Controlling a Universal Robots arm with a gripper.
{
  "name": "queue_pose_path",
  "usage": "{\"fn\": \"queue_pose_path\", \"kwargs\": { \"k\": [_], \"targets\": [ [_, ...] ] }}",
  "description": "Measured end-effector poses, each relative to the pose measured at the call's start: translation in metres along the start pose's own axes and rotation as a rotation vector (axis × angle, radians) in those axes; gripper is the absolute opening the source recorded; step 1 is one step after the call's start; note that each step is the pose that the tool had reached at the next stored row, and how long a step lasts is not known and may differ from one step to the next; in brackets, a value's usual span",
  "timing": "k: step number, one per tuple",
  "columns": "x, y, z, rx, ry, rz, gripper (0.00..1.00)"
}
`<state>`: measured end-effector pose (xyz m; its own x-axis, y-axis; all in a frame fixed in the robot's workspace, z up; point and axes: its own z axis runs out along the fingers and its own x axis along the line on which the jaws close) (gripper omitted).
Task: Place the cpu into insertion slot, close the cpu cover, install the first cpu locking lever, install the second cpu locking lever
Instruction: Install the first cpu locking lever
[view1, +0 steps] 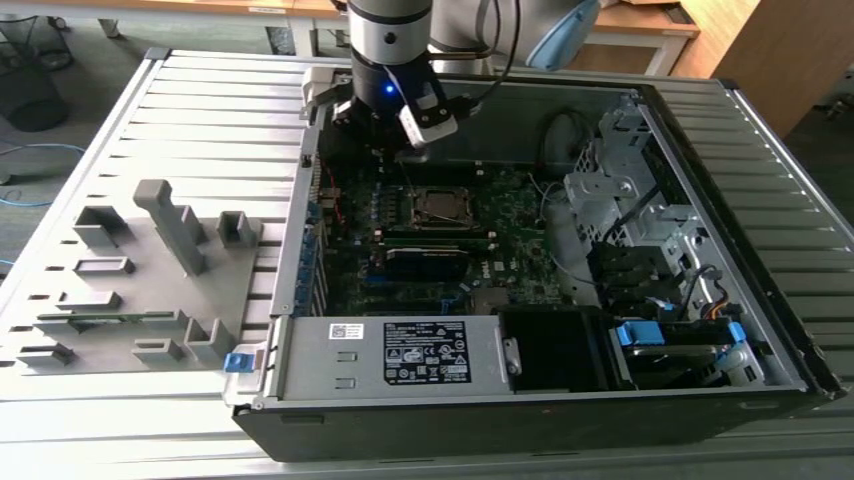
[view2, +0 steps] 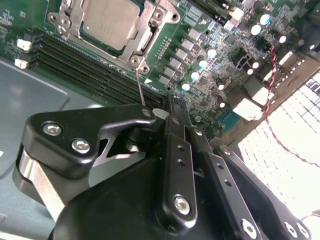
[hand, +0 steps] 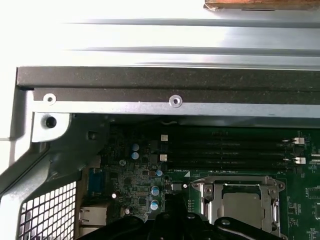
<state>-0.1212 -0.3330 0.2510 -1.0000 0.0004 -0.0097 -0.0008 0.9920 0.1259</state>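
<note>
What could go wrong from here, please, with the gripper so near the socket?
The gripper sits right by the thin locking lever jutting from beside the cpu cover; a slip could bend it or let it spring away. The small capacitors beside that cover lie close too, so a sideways move might knock them.

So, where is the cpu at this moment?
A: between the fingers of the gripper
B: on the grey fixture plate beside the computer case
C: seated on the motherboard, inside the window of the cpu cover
C: in the second wrist view the cpu lies seated on the green motherboard, its silver-grey top framed by the cpu cover.
</note>
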Motion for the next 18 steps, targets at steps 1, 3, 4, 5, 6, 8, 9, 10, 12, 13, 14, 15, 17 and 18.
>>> {"fn": "queue_pose_path", "kwargs": {
  "k": [1,3,4,5,6,8,9,10,12,13,14,15,17,18],
  "targets": [
    [0.0009,-0.0001,0.0,-0.0003,-0.0002,0.0,0.11],
    [0.0024,-0.0001,0.0005,-0.0029,-0.0006,0.0,0.11],
    [0.0024,0.0,0.0007,-0.0041,-0.0005,0.0,0.11],
    [0.0024,0.0002,0.0009,-0.0048,-0.0005,0.0,0.11],
    [0.0024,0.0006,0.0011,-0.0053,-0.0004,0.0,0.11],
    [0.0024,0.0016,0.0016,-0.0067,-0.0005,0.0,0.11],
    [0.0025,0.0023,0.0018,-0.0074,-0.0005,0.0,0.11],
    [0.0025,0.0031,0.0021,-0.0081,-0.0005,0.0,0.11],
    [0.0025,0.0048,0.0027,-0.0101,-0.0005,0.0,0.11],
    [0.0024,0.0056,0.003,-0.0113,-0.0005,0.0,0.11],
    [0.0025,0.0064,0.0034,-0.0127,-0.0006,0.0,0.11],
    [0.0025,0.0072,0.0037,-0.0142,-0.0006,0.0,0.11],
    [0.0025,0.0086,0.0044,-0.0179,-0.0006,0.0,0.11],
    [0.0025,0.0092,0.0047,-0.0198,-0.0006,0.0,0.11]
  ]
}}
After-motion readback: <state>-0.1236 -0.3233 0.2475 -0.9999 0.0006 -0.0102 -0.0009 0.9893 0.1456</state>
